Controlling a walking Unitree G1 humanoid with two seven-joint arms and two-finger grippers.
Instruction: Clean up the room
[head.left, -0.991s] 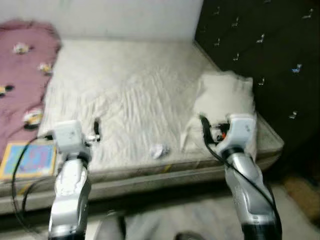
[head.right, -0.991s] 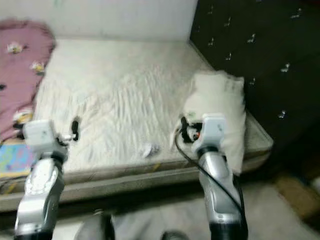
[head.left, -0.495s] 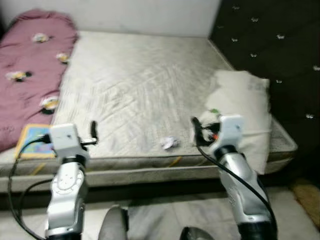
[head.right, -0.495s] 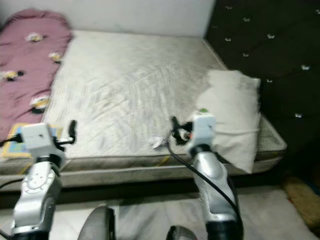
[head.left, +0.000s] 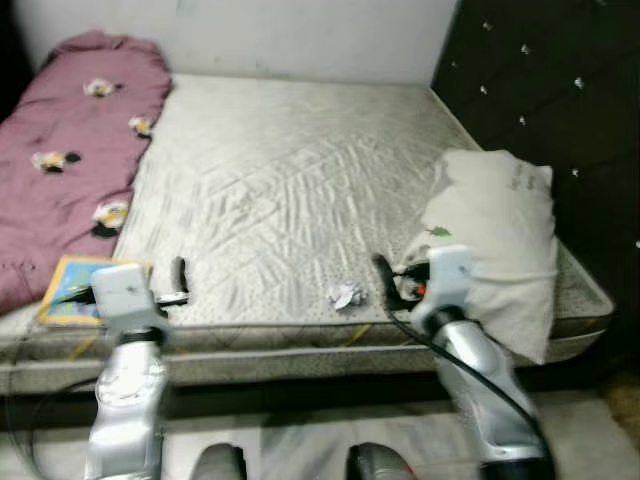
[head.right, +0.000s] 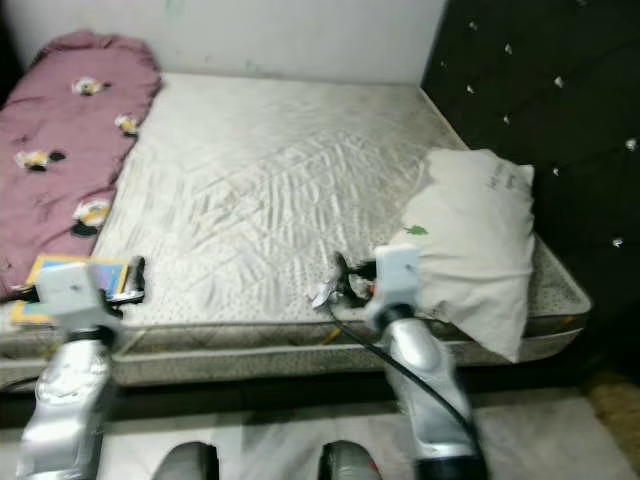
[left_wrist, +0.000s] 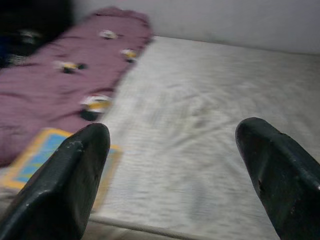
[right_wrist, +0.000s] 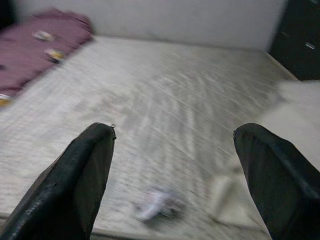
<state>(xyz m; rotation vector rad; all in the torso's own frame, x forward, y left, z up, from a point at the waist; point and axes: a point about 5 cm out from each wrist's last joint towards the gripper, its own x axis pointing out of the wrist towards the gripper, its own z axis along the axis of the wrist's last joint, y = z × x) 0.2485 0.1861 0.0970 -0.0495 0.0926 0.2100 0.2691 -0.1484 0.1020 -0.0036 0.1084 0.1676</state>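
left gripper (left_wrist: 170, 170): fingers spread wide, holding nothing, at the mattress near edge
right gripper (right_wrist: 172, 172): fingers spread wide, holding nothing, at the same edge
crumpled paper (head.left: 346, 296): on the mattress (head.left: 290, 190), just ahead of right gripper, slightly toward the left gripper
book (head.left: 75, 303): just beyond left gripper
pillow (head.left: 495, 245): beside right gripper, outer side
blanket (head.left: 70, 160): far beyond left gripper
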